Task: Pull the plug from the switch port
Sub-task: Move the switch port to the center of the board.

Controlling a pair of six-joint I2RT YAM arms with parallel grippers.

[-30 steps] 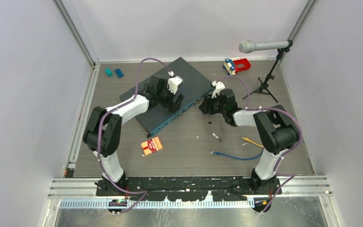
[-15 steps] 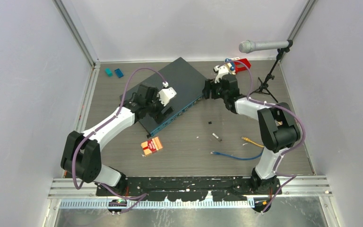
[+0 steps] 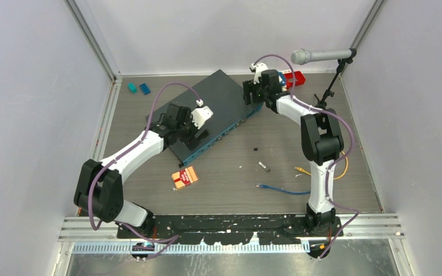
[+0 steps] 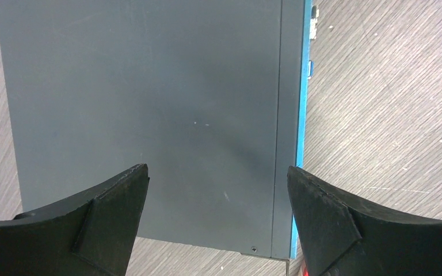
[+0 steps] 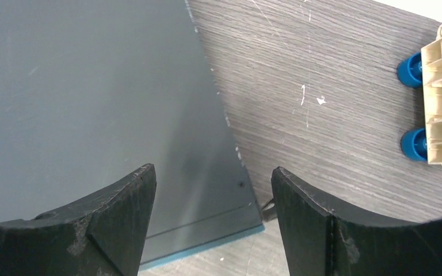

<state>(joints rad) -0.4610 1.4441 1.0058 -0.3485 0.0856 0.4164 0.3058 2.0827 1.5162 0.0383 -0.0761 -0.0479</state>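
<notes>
Switch (image 3: 225,95) edges, apparently untouched, underlie left end effector (image 4: 217,168) and right end effector (image 5: 213,168).

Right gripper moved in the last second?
Yes. The right gripper went away from the arm bases toward the back wall, closer to the microphone, now over the switch's right-hand corner.

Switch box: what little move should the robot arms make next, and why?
Probably lower the left end effector onto the switch to steady it. Both it and the right end effector hang open over it, holding nothing, and no plug is clear along the teal front edge.
</notes>
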